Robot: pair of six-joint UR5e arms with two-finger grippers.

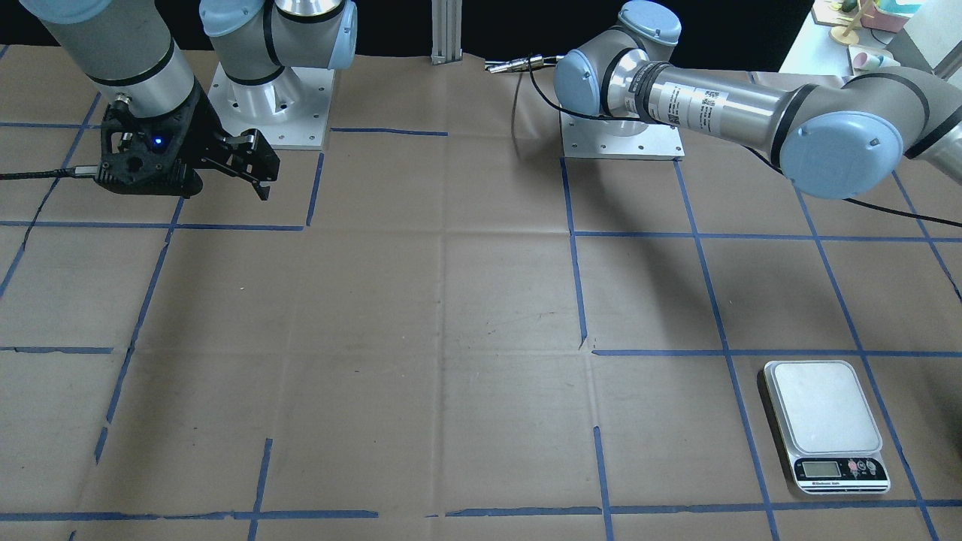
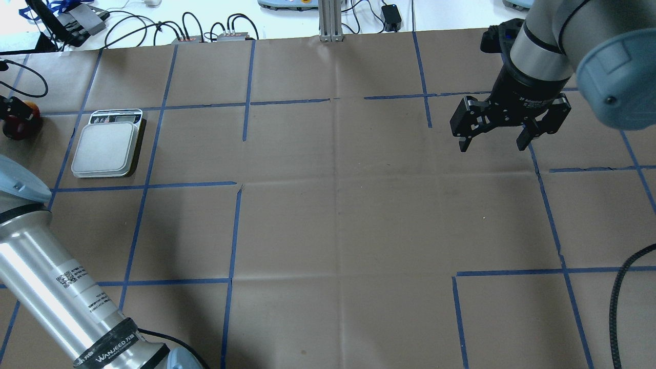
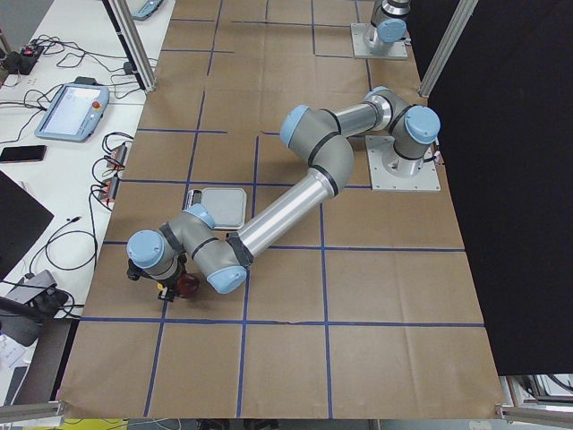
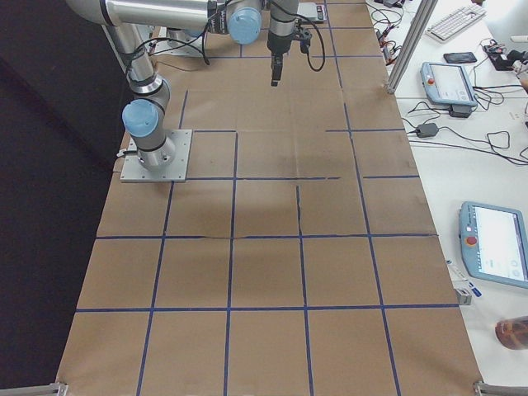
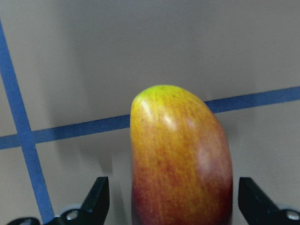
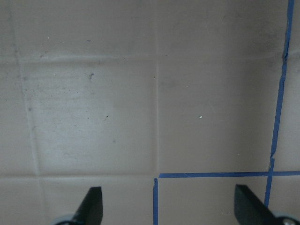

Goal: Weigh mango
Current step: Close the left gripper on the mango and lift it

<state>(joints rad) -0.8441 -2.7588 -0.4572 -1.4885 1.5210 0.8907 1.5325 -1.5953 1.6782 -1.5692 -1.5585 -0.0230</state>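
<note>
The mango (image 5: 180,159) is dark red fading to orange-yellow with a greenish tip. It lies on the brown paper, also seen at the overhead view's far left edge (image 2: 19,129) and in the exterior left view (image 3: 189,285). My left gripper (image 5: 176,199) is open and straddles the mango, with a gap showing at each finger (image 5: 98,199). It also shows in the overhead view (image 2: 14,114). The white scale (image 2: 105,148) stands just right of it there, bare on top, and shows in the front view (image 1: 823,417). My right gripper (image 2: 492,142) is open and empty, hovering high above the paper.
The table is covered in brown paper (image 2: 338,215) with a blue tape grid. The left arm's long silver link (image 2: 61,292) crosses the overhead view's near-left corner. Cables and tablets lie beyond the far edge. The arms' base plates (image 1: 270,105) stand at the robot's side.
</note>
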